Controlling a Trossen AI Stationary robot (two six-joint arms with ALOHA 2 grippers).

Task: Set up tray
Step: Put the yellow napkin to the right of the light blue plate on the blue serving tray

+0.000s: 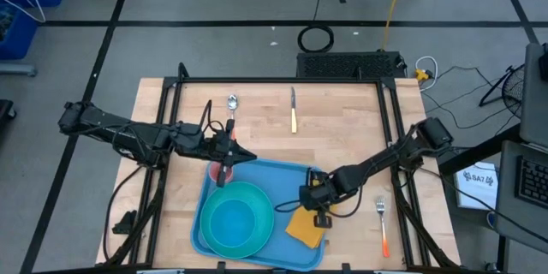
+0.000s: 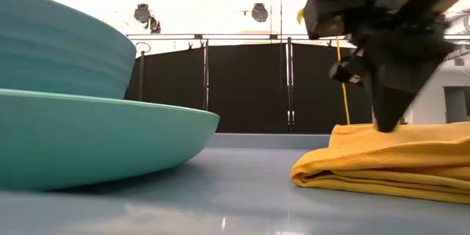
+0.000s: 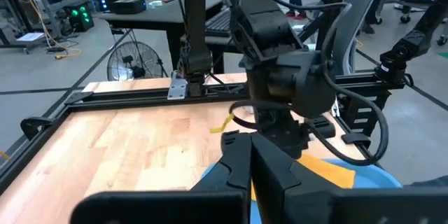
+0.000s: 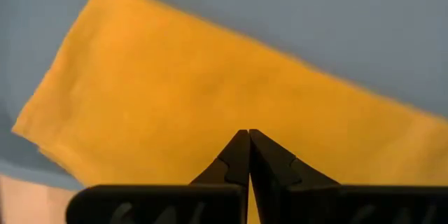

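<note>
Light wooden table (image 1: 257, 111) set for work

Directly on it: 1 light-blue tray (image 1: 282, 175); 1 spoon (image 1: 232, 103); 1 knife (image 1: 293, 110); 1 orange-handled fork (image 1: 383, 224).

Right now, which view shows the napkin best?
The right wrist view: the orange napkin fills it. The high view shows it small on the tray, the low view its folded edge, the left wrist view a sliver.

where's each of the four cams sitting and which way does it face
High view: overhead, straight down on table; both arms, left gripper, right gripper, tray.
Low view: table height on the tray, level toward the room; right gripper on the napkin, plate alongside.
Left wrist view: on the left arm, across the table at the right arm; own shut fingers.
Right wrist view: down on the napkin; own shut fingers.
Shared: the napkin shows in all four.
</note>
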